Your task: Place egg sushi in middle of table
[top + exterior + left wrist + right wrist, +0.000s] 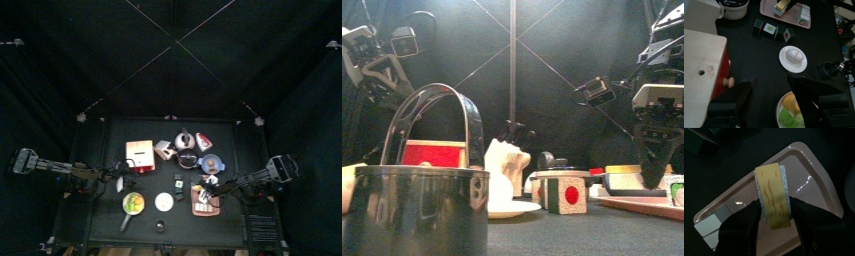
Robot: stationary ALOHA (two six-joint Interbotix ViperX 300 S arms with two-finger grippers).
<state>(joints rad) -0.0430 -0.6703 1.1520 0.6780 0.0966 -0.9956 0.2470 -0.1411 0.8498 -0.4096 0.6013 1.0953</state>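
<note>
Top: right gripper point(205, 196) hovering over pink tray point(207, 206) near table point(100, 180) front-right corner.
Right wrist: jaws standing wide, gripping egg sushi point(773, 194) just above the tray point(811, 173).
Left wrist: left gripper point(769, 95) gaping wide, holding nothing, hanging above bare table between wooden box and pan.

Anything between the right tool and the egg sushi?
Nothing visible. The right tool holds the egg sushi, one jaw at each side, above the pink tray.
</note>
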